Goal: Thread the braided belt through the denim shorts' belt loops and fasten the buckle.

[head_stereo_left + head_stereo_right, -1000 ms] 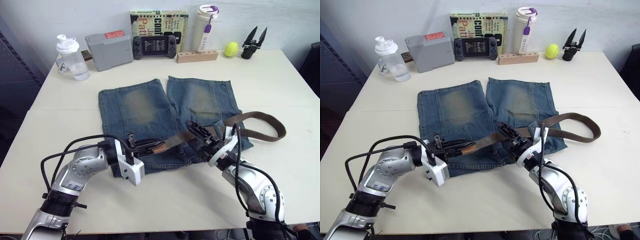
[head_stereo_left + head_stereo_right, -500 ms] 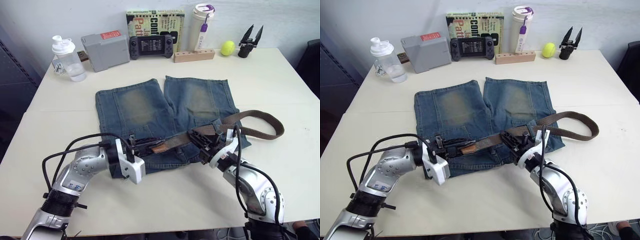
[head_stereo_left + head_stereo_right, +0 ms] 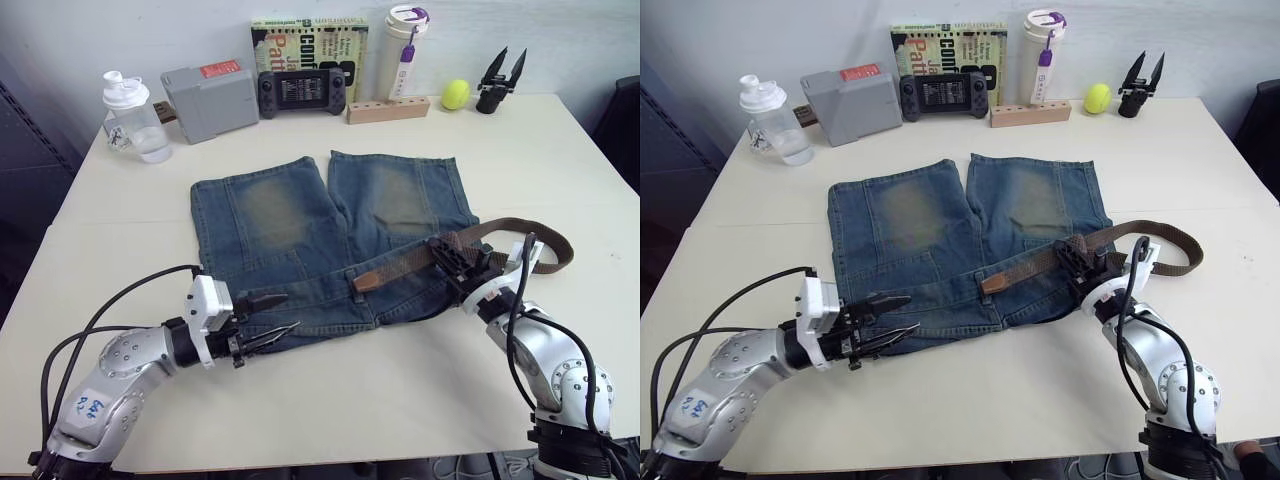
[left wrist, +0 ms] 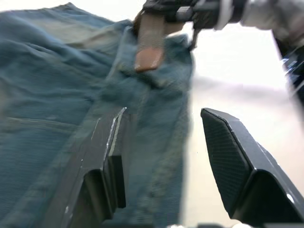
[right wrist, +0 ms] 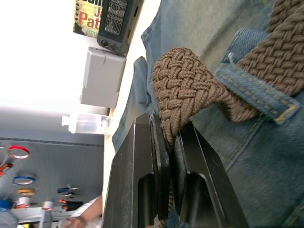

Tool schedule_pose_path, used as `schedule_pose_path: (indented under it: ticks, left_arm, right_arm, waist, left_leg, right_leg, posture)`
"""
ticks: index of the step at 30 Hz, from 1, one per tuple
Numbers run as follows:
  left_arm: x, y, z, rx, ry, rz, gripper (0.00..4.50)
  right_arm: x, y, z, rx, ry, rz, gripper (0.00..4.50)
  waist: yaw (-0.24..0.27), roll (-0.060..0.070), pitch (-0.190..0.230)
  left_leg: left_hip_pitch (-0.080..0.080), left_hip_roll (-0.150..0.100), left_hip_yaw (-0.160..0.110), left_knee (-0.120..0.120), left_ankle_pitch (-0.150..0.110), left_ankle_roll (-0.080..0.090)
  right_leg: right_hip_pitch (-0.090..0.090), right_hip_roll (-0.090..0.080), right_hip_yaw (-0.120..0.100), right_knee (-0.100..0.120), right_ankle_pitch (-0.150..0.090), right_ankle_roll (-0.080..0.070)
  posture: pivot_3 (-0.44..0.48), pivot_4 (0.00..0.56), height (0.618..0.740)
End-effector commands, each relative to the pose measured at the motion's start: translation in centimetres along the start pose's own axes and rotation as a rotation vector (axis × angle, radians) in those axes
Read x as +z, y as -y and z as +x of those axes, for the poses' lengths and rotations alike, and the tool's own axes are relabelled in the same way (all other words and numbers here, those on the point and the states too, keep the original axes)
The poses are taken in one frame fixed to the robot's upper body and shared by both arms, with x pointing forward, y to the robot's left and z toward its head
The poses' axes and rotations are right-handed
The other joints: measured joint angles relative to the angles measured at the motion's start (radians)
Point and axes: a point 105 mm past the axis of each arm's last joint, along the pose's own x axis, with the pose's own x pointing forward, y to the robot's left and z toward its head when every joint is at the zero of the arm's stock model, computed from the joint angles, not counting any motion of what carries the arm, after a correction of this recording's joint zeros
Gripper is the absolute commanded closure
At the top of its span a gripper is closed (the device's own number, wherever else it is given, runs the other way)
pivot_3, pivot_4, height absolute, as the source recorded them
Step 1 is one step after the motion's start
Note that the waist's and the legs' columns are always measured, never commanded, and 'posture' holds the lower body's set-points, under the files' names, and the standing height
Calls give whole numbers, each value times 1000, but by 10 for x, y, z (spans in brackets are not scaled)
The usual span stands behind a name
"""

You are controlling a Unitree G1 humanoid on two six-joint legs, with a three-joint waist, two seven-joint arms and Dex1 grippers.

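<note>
Right claw (image 3: 1082,262): its two black fingers are clamped on the brown woven braided belt (image 3: 1040,262), pinching a bunched fold of the strap just beside a narrow blue denim belt loop (image 5: 254,92), under which the strap passes. From this grip the belt runs two ways. Toward the robot's left it lies across the waistband and ends in a smooth tan tip (image 3: 367,281) resting on the cloth near the middle of the waist. Toward the robot's right it sweeps off the garment in a wide loop (image 3: 548,240) over the pale table (image 3: 420,375). The buckle cannot be made out.

Left claw (image 3: 262,320): fingers spread apart and holding nothing, poised at the near waistband edge of the faded blue denim shorts (image 3: 290,215), which lie flat with the legs pointing away from the robot.

Step in hand, as judged: threading is part done, with the free tip short of the loops on the robot's left side. The next move calls for the left claw to take the tan tip and draw it under the following loop, while the right claw feeds slack. Fastening is not yet begun.
</note>
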Motion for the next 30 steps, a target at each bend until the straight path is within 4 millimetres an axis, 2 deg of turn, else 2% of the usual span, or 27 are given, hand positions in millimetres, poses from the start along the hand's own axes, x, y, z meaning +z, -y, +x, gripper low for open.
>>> schedule_pose_path:
  ticks: [1, 7, 13, 21, 30]
  left_arm:
    - [14, 6, -3, -21, 35, -16, 1921]
    - [15, 3, -4, 1, 18, -14, 1921]
    - [15, 4, -4, -4, 8, -9, 1921]
    - [17, 0, -3, 8, 14, -5, 1921]
    - [19, -2, -2, 18, 23, -7, 1921]
  right_arm:
    - [9, -3, 1, 22, 46, -47, 4500]
    - [19, -1, -4, 20, 80, -99, 4500]
    - [17, -7, -1, 44, 85, -125, 4500]
    - [-11, -27, 5, 119, 9, -209, 4500]
    - [-29, -40, 1, 186, -29, -302, 4500]
  waist:
    - [1, 0, 0]
    - [1, 0, 0]
    - [-1, 0, 0]
    - [-1, 1, 0]
    - [-2, 1, 0]
  left_leg:
    - [0, 0, 0, 0, 0, 0]
    - [0, -2, 1, 0, 0, -1]
    - [0, -2, 2, 0, 0, -1]
    - [0, -2, 3, 0, -1, -1]
    - [0, -2, 3, 0, -1, -1]
  right_leg:
    - [0, 0, 0, 0, 0, 0]
    - [0, 1, 0, 0, 0, 0]
    - [-1, 2, 1, 0, 0, 0]
    - [-2, 2, 2, 0, 0, 0]
    - [-2, 2, 2, 0, 0, 0]
  posture:
    - [0, 150, 720]
    - [0, 150, 720]
    - [0, 150, 720]
    - [0, 150, 720]
    - [0, 150, 720]
